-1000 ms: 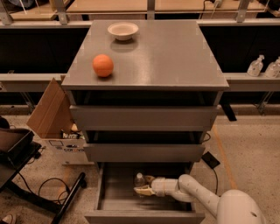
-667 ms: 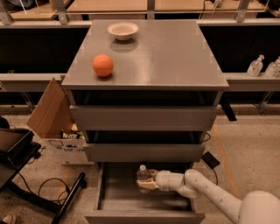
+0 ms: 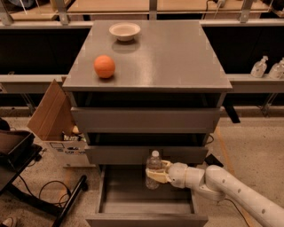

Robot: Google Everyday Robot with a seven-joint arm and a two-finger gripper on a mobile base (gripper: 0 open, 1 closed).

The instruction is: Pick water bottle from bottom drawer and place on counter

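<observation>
Moved since a second ago: the water bottle (image 3: 154, 163), then low in the drawer, now stands upright and higher, its white cap overlapping the front of the middle drawer (image 3: 115, 155); the end effector (image 3: 153, 174) has risen with it and the arm (image 3: 230, 188) has shifted slightly toward 3 o'clock. Item, nearest: bottom drawer (image 3: 126, 195), pulled out toward the camera, grey floor bare at its 9 o'clock half. Item: white arm, entering from 4 o'clock and reaching across the drawer's 3 o'clock side. Item: end effector, cream fingers (image 3: 163, 165) closed round the lower body of the water bottle, holding it clear above the drawer floor. Item: middle drawer, shut, just behind the bottle. Item: top drawer (image 3: 146, 119), shut, above that. Item: cardboard box (image 3: 52, 116), flap raised, on the floor at 9 o'clock of the cabinet, with a black cable (image 3: 49, 190) lying nearer the camera. Item: grey cabinet-top surface (image 3: 177, 57), slightly glossy. Item: orange ball (image 3: 104, 66), resting on the surface toward its 9 o'clock edge. Item: pale bowl (image 3: 124, 31), on the surface near its 12 o'clock edge, well apart from the ball. Item: two clear pump bottles (image 3: 259, 66), on a ledge at 3 o'clock of the cabinet. Item, farthest: wooden bench tops (image 3: 111, 5), along the top edge at 12 o'clock.
</observation>
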